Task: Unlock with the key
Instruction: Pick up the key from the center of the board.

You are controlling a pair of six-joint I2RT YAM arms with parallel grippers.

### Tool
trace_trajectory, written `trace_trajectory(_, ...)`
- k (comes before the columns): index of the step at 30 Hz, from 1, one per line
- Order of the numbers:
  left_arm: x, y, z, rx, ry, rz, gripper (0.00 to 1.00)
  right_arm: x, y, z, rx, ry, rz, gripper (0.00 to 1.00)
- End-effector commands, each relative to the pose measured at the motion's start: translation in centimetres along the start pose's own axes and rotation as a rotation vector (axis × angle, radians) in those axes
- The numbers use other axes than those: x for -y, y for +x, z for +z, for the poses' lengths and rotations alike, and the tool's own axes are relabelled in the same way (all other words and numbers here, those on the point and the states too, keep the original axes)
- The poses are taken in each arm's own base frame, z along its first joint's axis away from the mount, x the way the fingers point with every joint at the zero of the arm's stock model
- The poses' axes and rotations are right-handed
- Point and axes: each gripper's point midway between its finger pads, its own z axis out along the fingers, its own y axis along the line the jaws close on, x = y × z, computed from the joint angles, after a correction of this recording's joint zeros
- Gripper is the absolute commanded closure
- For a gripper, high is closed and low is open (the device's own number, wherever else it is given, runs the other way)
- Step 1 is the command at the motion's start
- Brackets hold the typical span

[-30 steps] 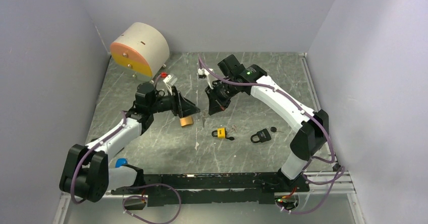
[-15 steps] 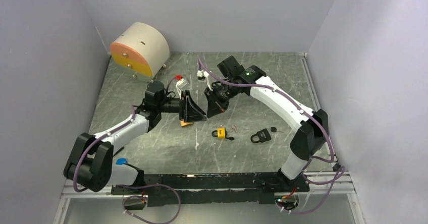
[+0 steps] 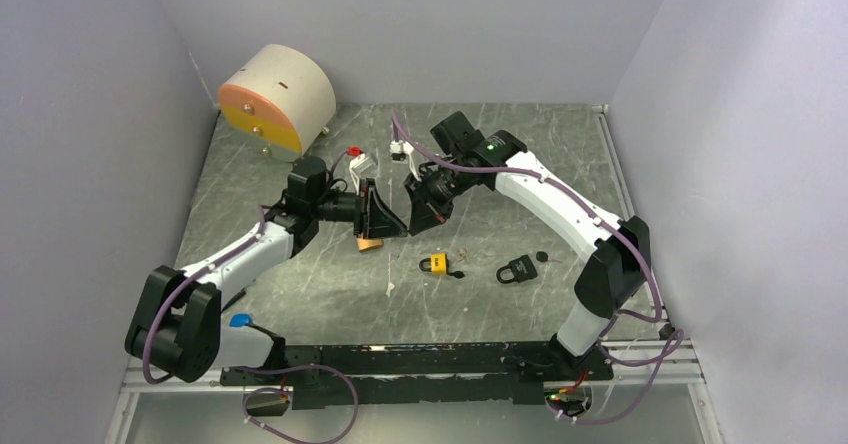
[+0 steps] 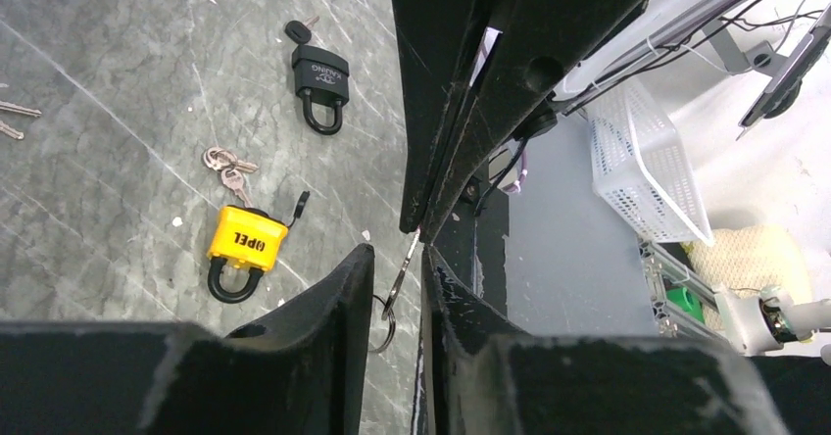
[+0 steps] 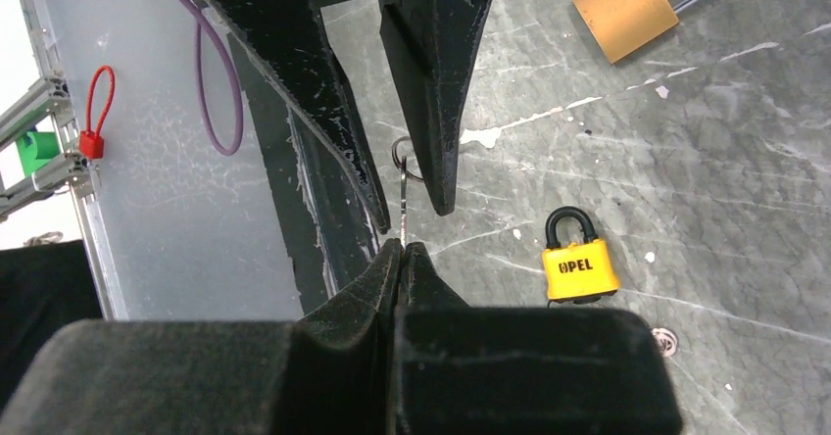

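My right gripper (image 5: 405, 245) is shut on the tip of a thin metal key (image 5: 403, 200) held in the air, its ring (image 4: 384, 322) dangling. My left gripper (image 4: 397, 251) faces it tip to tip, one finger on each side of the key (image 4: 404, 264), with a narrow gap still showing on both sides. From above, the two grippers meet over the middle of the table, left (image 3: 388, 220) and right (image 3: 420, 214). A yellow padlock (image 3: 434, 263) lies just below them, a black padlock (image 3: 517, 269) to its right, and a tan padlock (image 3: 370, 244) under the left gripper.
A small bunch of keys (image 4: 227, 164) lies by the yellow padlock (image 4: 245, 247). A tan and orange drum (image 3: 277, 97) stands at the back left corner. A red tag and small white item (image 3: 352, 151) sit on top of the left wrist. Walls close in on three sides.
My left arm shifted a little right and turned slightly beside the right gripper, and its jaws have narrowed round the key. The right gripper stayed shut and hardly moved.
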Motion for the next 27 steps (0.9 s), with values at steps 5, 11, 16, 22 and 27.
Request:
trace_trajectory(5, 1.3, -1.5, -1.0, 0.001, 0.003, 0.052, 0.67, -1.0, -0.6, -0.6, 0.039, -0.025, -0.053, 1.00)
trace_trajectory(11, 1.3, -1.2, -1.0, -0.010, 0.034, 0.024, 0.75, -1.1, -1.1, -0.6, 0.047, -0.033, -0.044, 1.00)
trace_trajectory(16, 1.4, -0.7, -1.0, -0.027, 0.050, 0.013, 0.77, -1.3, -1.3, -0.5, 0.050, -0.046, -0.043, 1.00)
trace_trajectory(22, 1.4, -0.4, -0.9, -0.044, 0.066, 0.006, 0.82, -1.6, -1.4, -0.6, 0.055, -0.055, -0.048, 1.00)
trace_trajectory(27, 1.5, -0.7, -0.9, -0.043, 0.077, 0.014, 0.97, -1.4, -1.7, -0.8, 0.064, -0.035, -0.045, 1.00)
